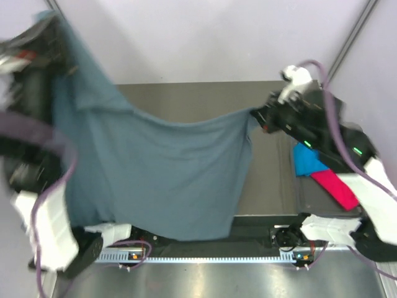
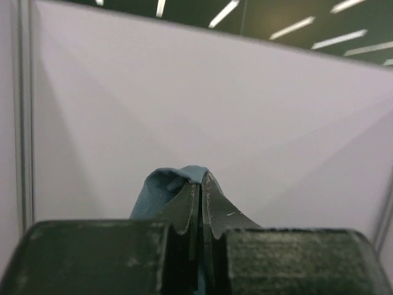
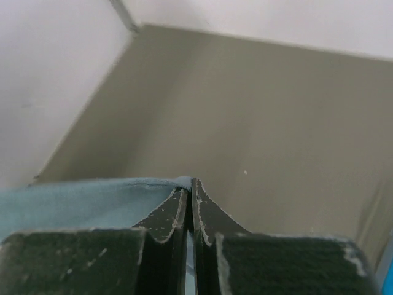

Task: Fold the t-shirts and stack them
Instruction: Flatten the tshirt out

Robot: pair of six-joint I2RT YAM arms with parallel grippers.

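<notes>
Item: slate-blue t-shirt (image 1: 161,167), large, soft, probably light and limp; hangs spread over the table (image 1: 273,186), sagging mid-span. Left gripper (image 2: 200,184) pinched on a corner, high far left; right gripper (image 3: 191,183) clamped on another, right. Best held at hems or corners. Turquoise t-shirt (image 1: 307,162) and magenta t-shirt (image 1: 335,189) lie near right

We see a robotics lab cell: a dark table (image 1: 273,186) enclosed by pale partition panels (image 1: 205,37) on metal posts (image 1: 352,37). A cabled left arm (image 1: 43,217) and right arm (image 1: 310,127) sit at its near edge. Long ceiling strip lights (image 2: 227,12) show above the panels.
</notes>
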